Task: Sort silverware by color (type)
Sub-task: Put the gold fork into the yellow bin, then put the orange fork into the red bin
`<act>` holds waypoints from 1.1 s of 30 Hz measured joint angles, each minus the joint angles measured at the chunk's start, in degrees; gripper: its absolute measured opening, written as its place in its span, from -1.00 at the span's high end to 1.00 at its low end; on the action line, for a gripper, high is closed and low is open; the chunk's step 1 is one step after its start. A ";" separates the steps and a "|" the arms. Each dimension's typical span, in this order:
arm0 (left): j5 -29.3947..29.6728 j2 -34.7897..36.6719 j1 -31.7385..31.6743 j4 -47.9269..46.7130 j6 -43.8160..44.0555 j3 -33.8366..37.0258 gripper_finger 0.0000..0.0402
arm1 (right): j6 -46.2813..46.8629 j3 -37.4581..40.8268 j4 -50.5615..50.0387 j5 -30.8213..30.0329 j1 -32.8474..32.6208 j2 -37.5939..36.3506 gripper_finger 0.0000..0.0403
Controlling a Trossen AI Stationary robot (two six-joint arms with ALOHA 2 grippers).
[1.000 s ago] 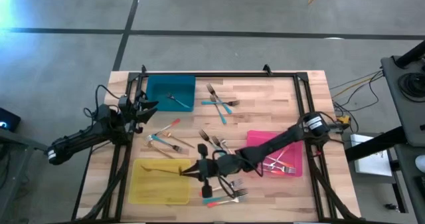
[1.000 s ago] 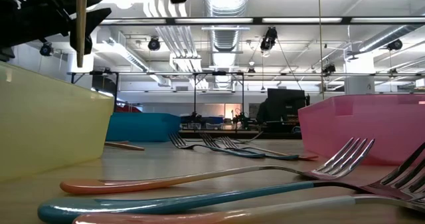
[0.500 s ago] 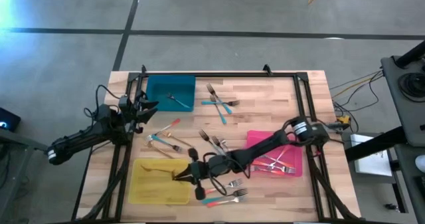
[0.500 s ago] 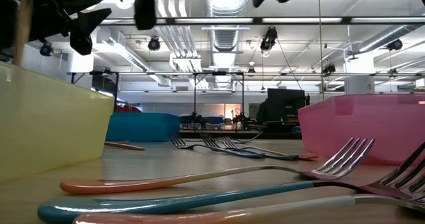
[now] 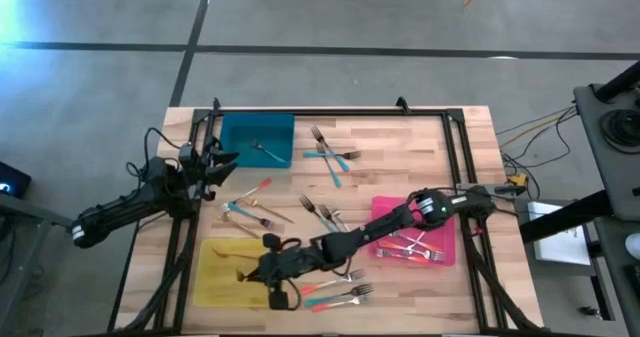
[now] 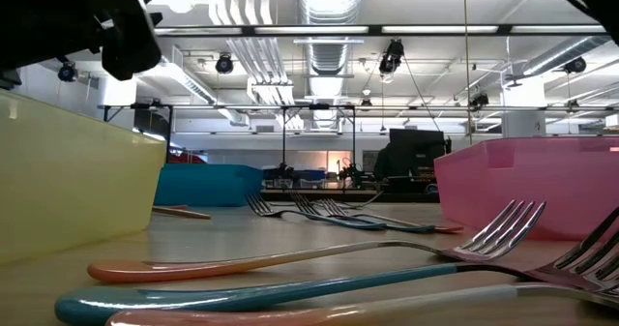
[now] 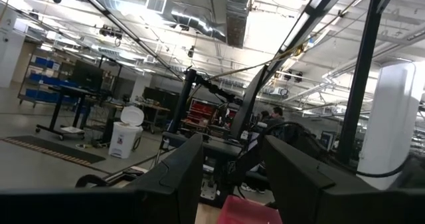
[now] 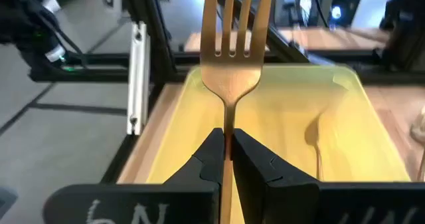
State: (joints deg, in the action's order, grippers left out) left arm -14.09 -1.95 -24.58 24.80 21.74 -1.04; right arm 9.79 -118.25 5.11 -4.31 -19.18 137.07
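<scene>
My right gripper [image 5: 262,272] reaches over the yellow tray [image 5: 215,287] at the near left, shut on an all-gold fork [image 8: 232,71] whose tines point away from the wrist. A second gold fork [image 8: 317,141] lies in the yellow tray [image 8: 358,144]. My left gripper [image 5: 224,160] waits open at the table's left edge, beside the teal tray [image 5: 262,132], which holds one fork. Loose teal, coral and gold forks lie at the far middle [image 5: 330,155], mid-table [image 5: 250,209] and near edge [image 5: 340,292]. My right gripper pinches the gold fork's handle just behind the neck [image 8: 228,136] between its two fingers. The fork lies along the fingers, and the tines [image 8: 236,18] stick out past the fingertips toward the table's left. The fork is clear of the tray.
A pink tray [image 5: 385,212] with several forks stands at the near right, under my right arm. Black frame rails [image 5: 185,227] run along the table's left, right and far sides. Coral and teal forks [image 6: 290,278] lie close to the low camera.
My right gripper has gone toward the table's left edge with the gold fork, from beside the yellow tray's right wall to over the tray. It has stayed shut on the fork.
</scene>
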 joint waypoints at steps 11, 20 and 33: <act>0.00 -0.05 0.00 -0.02 0.02 0.00 0.30 | 2.42 -11.97 -14.98 -0.21 0.22 3.65 0.94; 0.00 -0.15 0.00 -0.17 0.00 -0.02 0.30 | 6.29 -11.97 -15.76 -0.19 0.35 3.68 0.92; 0.00 -0.15 0.00 0.04 0.01 0.00 0.30 | 7.85 -13.33 -29.05 -0.08 0.37 1.68 0.43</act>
State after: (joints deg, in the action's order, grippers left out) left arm -14.09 -2.11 -24.58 24.84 21.75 -1.04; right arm 17.63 -131.58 -23.94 -4.39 -18.81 138.75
